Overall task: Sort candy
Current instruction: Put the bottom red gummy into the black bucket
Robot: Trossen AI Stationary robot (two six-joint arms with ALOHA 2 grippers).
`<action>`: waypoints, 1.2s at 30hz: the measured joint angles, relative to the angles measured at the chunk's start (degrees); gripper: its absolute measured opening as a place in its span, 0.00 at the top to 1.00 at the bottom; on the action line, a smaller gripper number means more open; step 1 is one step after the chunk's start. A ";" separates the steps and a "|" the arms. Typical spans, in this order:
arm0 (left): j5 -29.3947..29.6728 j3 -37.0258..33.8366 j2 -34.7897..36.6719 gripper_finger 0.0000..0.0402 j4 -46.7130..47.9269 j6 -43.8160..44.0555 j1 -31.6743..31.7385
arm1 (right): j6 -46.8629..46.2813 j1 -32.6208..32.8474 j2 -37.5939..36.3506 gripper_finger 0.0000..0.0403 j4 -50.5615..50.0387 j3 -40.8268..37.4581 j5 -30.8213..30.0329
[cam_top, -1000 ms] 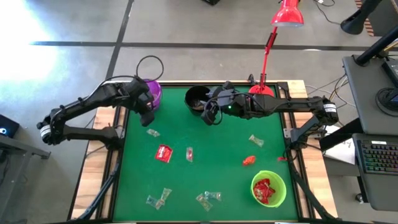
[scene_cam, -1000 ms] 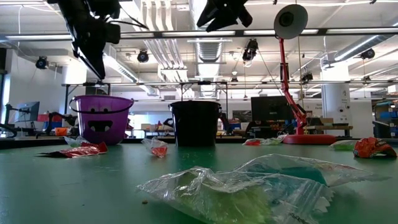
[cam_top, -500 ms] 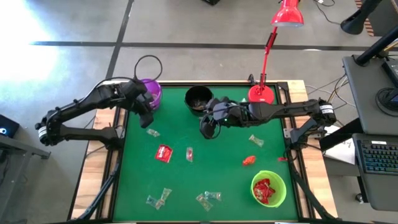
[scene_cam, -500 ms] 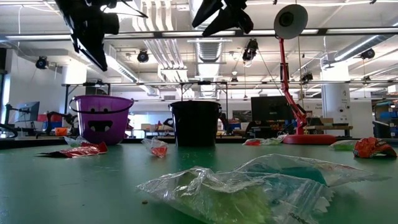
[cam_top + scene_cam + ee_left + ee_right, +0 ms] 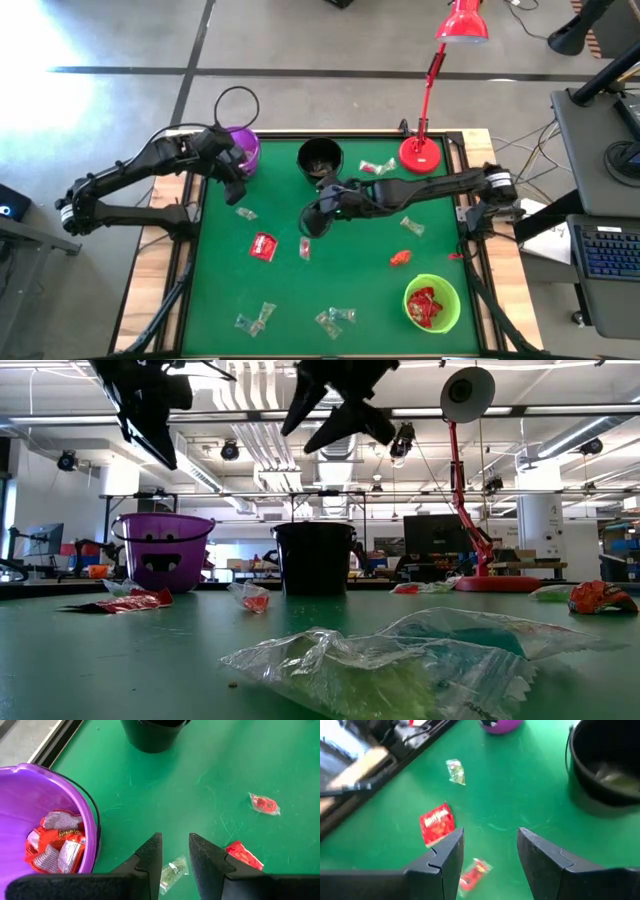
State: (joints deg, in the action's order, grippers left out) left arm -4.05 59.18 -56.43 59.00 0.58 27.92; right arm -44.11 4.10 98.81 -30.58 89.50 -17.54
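I take the black bowl at the back of the green counter as my landmark. My right gripper hangs in front of that bowl, raised off the counter; its fingers are spread apart with nothing between them, above a small red candy and just beside a flat red packet. My left gripper hovers to the left of the black bowl, next to the purple bowl, which holds red-wrapped sweets. Its fingers show a narrow gap and grip nothing; a clear greenish sweet lies on the counter below them. More candy is scattered in front of the black bowl: an orange one, clear twists, and red wrappers inside the green bowl, well apart from the black one.
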 joint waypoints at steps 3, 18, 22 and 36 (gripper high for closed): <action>0.00 0.00 0.07 0.80 0.17 -1.41 0.00 | -4.84 0.14 3.52 0.57 -0.05 2.36 0.02; 0.00 0.00 0.62 0.80 2.58 -8.78 0.00 | -17.31 2.91 21.41 0.57 -12.56 21.70 3.04; 0.00 0.00 1.24 0.80 2.93 -9.66 0.00 | -19.00 3.81 26.32 0.57 -21.01 27.93 3.04; 0.00 -0.07 2.04 0.80 2.95 -10.62 0.00 | -22.08 4.82 38.13 0.57 -35.45 41.46 6.32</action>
State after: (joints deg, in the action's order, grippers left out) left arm -4.05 59.11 -54.39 61.95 -10.04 27.92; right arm -66.19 8.92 136.94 -66.04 130.96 -11.22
